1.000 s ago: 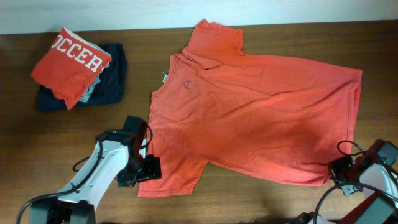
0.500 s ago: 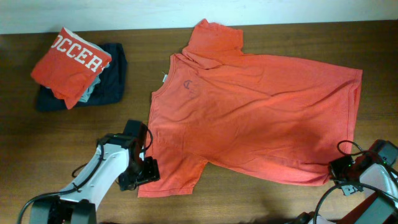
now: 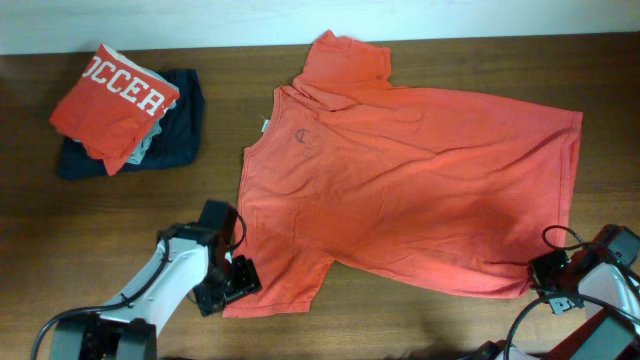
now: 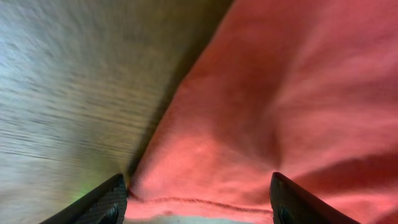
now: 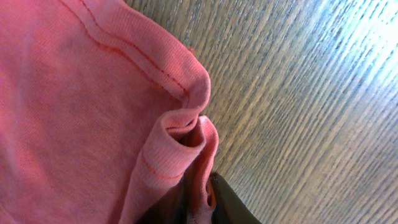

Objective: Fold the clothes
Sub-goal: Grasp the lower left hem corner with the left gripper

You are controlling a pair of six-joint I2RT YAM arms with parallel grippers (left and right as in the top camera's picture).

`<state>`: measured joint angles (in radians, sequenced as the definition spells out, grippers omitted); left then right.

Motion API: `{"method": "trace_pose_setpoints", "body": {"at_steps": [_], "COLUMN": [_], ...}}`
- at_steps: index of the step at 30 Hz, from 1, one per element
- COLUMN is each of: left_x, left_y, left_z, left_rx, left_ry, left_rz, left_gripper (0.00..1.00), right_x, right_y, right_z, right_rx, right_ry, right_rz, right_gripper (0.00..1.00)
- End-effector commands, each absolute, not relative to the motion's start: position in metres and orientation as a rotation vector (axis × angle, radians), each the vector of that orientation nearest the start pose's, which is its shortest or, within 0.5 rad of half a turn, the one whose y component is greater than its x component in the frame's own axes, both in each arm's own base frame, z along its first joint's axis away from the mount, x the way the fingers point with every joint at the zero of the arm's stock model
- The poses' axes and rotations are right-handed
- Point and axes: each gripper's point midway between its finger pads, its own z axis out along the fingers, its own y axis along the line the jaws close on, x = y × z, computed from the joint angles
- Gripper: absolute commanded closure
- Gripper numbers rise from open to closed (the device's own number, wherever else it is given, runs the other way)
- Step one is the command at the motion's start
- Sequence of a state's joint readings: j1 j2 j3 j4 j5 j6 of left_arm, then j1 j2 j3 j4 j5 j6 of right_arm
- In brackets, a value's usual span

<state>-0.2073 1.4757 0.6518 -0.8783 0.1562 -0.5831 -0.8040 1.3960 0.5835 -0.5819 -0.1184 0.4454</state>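
Note:
The coral-red T-shirt (image 3: pixel 410 190) lies spread flat across the table, collar to the left and hem to the right. My left gripper (image 3: pixel 236 282) is low at the front left sleeve corner and stands open. In the left wrist view its fingers (image 4: pixel 99 204) straddle the stitched sleeve hem (image 4: pixel 199 204) without pinching it. My right gripper (image 3: pixel 541 272) is at the shirt's front right hem corner. It is shut on a bunched fold of the T-shirt (image 5: pixel 180 149), which runs down between the dark fingertips (image 5: pixel 227 202).
At the back left a folded red garment with white lettering (image 3: pixel 113 95) lies on top of a folded dark navy garment (image 3: pixel 180 135). Bare wooden table (image 3: pixel 90 230) surrounds the shirt. The right arm's cable (image 3: pixel 570 240) loops near the front right edge.
My left gripper has slid toward the front of the table along the sleeve edge and its jaws have narrowed a little. The right gripper and the shirt have stayed put.

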Motion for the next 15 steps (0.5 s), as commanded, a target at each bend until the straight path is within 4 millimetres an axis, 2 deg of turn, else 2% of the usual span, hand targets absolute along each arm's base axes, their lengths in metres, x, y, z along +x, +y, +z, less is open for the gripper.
{"method": "trace_pose_setpoints", "body": {"at_steps": [1, 4, 6, 8, 10, 12, 13, 14, 15], "left_x": [0.1515, 0.1522, 0.1525, 0.1528, 0.1529, 0.1541, 0.1543, 0.1550, 0.1568], "left_y": [-0.0645, -0.0646, -0.0646, -0.0647, -0.0647, -0.0648, -0.0648, -0.0650, -0.0648], "left_z": [-0.0113, -0.0116, -0.0116, -0.0117, -0.0117, -0.0118, -0.0117, -0.0114, -0.0107], "left_rx": [-0.753, -0.750, -0.748, -0.736, -0.722, -0.681, -0.660, -0.643, -0.622], "left_ry": [3.273, 3.270, 3.269, 3.270, 3.272, 3.275, 3.277, 3.278, 3.277], "left_rz": [-0.177, -0.178, -0.180, -0.181, -0.183, -0.189, -0.192, -0.194, -0.194], "left_gripper": [0.27, 0.27, 0.40, 0.60, 0.75, 0.85, 0.96, 0.99, 0.99], "right_x": [0.1638, 0.1639, 0.1639, 0.1639, 0.1638, 0.1638, 0.1638, 0.1637, 0.1632], "right_y": [-0.1268, -0.1268, -0.1268, -0.1268, -0.1268, -0.1268, -0.1268, -0.1267, -0.1262], "right_z": [-0.0202, -0.0202, -0.0202, -0.0201, -0.0202, -0.0202, -0.0202, -0.0202, -0.0202], "right_rx": [1.747, 1.747, 1.747, 1.747, 1.747, 1.747, 1.740, 1.738, 1.740], "right_ry": [2.468, 2.467, 2.467, 2.467, 2.468, 2.468, 2.472, 2.474, 2.476], "right_rz": [0.215, 0.215, 0.215, 0.215, 0.215, 0.215, 0.214, 0.214, 0.216], "right_gripper": [0.81, 0.81, 0.81, 0.81, 0.82, 0.85, 0.90, 0.96, 0.96]}}
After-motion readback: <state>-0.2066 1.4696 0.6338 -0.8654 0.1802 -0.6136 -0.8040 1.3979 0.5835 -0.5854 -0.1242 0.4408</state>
